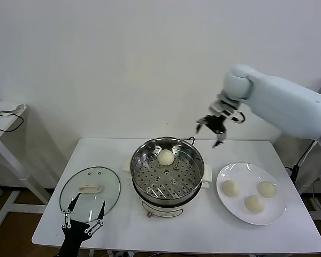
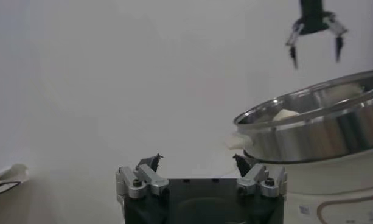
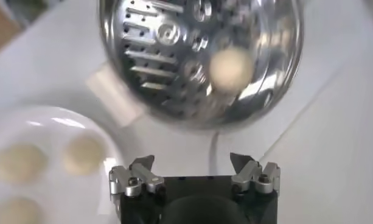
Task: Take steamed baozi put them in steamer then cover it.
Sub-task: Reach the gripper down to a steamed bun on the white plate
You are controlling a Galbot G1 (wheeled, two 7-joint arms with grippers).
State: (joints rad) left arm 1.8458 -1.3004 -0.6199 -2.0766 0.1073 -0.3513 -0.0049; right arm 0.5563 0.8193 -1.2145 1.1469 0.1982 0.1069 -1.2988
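At bottom left, the idle left gripper is waiting open-fingered by the clear glass cover, while the empty, spread right gripper is hovering upper right of the round steel steamer, which is holding one cream-white baozi; three more are lying on the white plate.

White table, plain white wall

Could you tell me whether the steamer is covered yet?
Not covered. The steamer stands open with one baozi on its perforated tray, and the glass lid lies flat on the table beside it.
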